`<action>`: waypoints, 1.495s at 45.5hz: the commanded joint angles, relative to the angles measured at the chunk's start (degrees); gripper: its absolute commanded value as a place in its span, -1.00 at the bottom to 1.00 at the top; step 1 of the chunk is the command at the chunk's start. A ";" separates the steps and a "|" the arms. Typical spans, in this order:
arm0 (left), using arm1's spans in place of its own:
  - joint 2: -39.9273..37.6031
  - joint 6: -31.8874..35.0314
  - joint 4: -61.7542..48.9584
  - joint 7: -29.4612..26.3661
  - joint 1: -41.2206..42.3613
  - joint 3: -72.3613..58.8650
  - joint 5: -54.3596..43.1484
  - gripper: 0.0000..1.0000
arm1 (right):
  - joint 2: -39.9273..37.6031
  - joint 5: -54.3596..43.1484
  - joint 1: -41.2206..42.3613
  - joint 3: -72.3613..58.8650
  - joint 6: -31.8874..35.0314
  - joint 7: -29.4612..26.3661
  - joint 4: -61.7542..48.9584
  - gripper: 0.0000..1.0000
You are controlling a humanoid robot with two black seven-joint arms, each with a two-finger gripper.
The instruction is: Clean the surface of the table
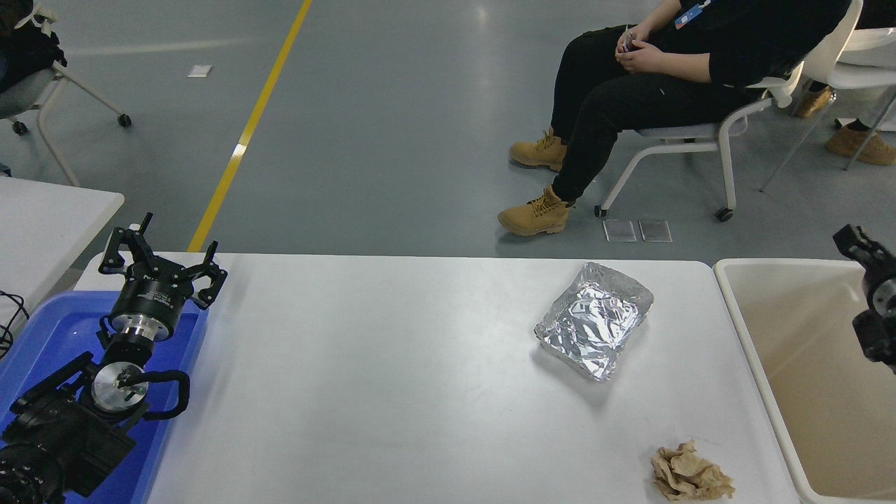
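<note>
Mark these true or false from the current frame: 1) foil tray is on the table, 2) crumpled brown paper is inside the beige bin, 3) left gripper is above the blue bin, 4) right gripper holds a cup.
1) True. The foil tray sits on the table surface, right of centre.
2) False. The crumpled brown paper lies on the table near its front right corner, outside the beige bin.
3) True. The left gripper is parked open over the blue bin.
4) False. The right gripper holds no cup; no cup is visible.
</note>
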 commanded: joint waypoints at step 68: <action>0.00 0.00 -0.06 0.00 0.00 0.00 0.00 1.00 | -3.59 19.43 6.19 64.48 12.61 1.52 37.75 0.98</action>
